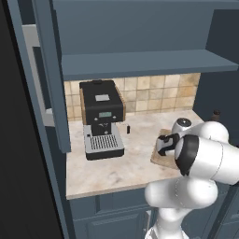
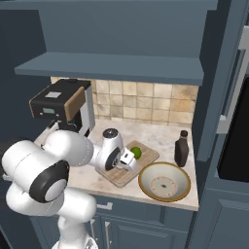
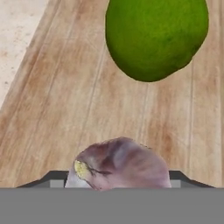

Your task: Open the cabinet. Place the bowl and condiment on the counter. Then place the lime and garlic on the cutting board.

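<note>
Gripper [image 2: 130, 161]: low over the cutting board, fingers apart on either side of the garlic; hand view too cropped to tell whether pressing on it or just let go
Garlic [image 3: 119, 164]: nearest the hand camera, pale lilac-white bulb with a yellowish stem scar, between the finger tips, right at or on the board's surface; looks light, firm under a thin papery skin, rounded and prone to roll; best taken across the widest part of the bulb, gently, to spare the skin
Cutting board [image 2: 148, 154]: flat on the counter under the hand, grain running away from the hand camera; stiff and steady, a fair landing place
Lime [image 2: 136, 152]: on the board just beyond the garlic, near but apart from it; small, smooth, waxy-looking, likely to slip or roll if nudged; worth keeping the fingers clear of it on the way up
Bowl [image 2: 164, 182]: on the counter beside the board's right end, upright, empty; probably hard and chippable, no further handling called for
Bottle [image 2: 181, 149]: upright behind the bowl, near the side wall
Counter [image 1: 116, 168]: beige stone, coffee machine [image 1: 101, 119] standing well left of the board
Cabinet [image 1: 140, 64]: doors swung wide, blue shelf bare
Progress: by the look of it, last item being set down
</note>
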You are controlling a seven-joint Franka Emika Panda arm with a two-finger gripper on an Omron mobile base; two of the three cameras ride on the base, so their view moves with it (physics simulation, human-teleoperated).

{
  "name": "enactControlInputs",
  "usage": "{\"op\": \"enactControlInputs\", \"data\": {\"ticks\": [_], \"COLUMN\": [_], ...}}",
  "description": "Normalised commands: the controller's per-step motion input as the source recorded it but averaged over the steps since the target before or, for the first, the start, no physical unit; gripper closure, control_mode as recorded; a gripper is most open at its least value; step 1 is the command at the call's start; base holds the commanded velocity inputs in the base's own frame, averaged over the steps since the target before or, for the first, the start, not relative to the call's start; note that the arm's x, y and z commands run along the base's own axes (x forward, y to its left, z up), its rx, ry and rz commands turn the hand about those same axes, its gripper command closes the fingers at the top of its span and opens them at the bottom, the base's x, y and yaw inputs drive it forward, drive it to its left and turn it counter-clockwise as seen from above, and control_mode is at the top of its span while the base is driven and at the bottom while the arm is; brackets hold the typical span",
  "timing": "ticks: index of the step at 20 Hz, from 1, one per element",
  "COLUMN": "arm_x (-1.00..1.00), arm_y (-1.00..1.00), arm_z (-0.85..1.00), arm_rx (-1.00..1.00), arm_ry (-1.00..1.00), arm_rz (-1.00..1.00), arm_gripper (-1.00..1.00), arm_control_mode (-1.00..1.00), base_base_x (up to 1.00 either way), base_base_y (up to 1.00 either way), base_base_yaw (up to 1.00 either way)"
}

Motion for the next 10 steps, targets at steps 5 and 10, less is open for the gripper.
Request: {"op": "enactControlInputs", "data": {"ticks": [5, 10], "arm_x": [0.08, -0.15], "arm_y": [0.00, 0.00], "arm_z": [0.01, 0.30], "arm_rx": [0.00, 0.00], "arm_ry": [0.00, -0.07], "arm_rz": [0.00, 0.00], "arm_gripper": [-1.00, -1.00], "arm_control_mode": [-1.00, -1.00], "base_base_x": [0.00, 0.00], "base_base_y": [0.00, 0.00], "base_base_yaw": [0.00, 0.00]}}
